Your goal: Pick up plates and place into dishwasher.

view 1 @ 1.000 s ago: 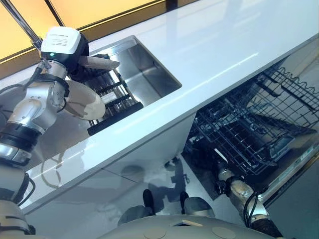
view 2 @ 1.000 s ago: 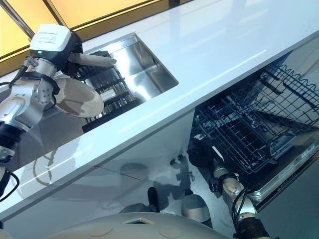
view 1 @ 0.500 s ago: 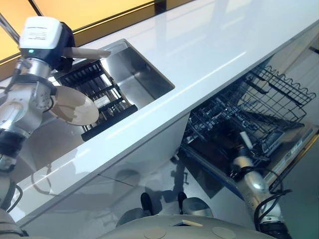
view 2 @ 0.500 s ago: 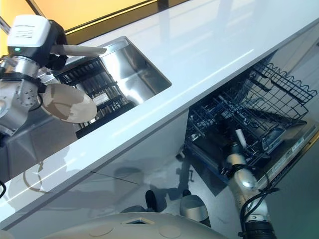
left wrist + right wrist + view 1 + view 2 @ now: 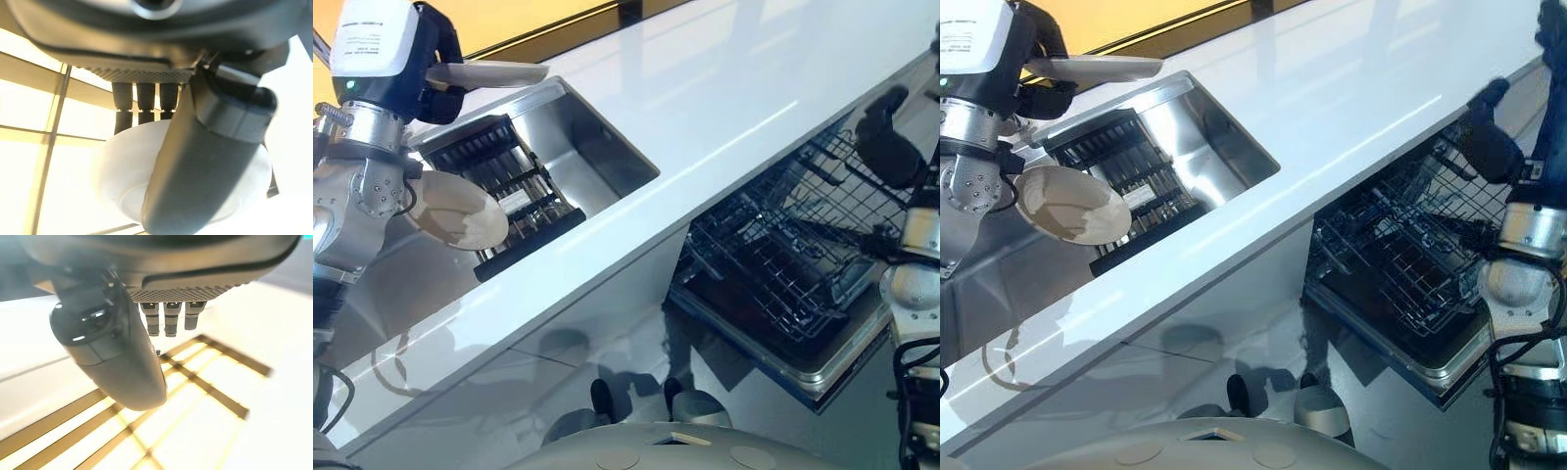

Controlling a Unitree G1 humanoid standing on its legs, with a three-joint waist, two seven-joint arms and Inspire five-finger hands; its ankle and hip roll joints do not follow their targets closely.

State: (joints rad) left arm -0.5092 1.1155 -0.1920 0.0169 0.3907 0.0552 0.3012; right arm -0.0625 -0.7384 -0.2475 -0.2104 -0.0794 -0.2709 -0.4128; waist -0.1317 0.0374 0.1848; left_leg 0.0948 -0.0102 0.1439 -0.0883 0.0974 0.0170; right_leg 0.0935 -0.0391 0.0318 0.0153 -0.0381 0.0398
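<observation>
1. Where the open dishwasher [image 5: 773,294] juts out nearest, its dark wire rack [image 5: 1400,264] sits under the white table [image 5: 724,108].
2. The right hand [image 5: 1491,147] hovers above, fingers seemingly loose.
3. Farther, the left hand [image 5: 205,166] pinches a pale plate [image 5: 484,72] over the sink [image 5: 587,147], beside a black drying rack [image 5: 509,191].

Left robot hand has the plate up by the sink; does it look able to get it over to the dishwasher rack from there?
Probably not directly. The left robot hand holds the plate above the sink, while the dishwasher rack sits below the counter on the far right. The right robot hand, raised near the rack, looks better placed.
</observation>
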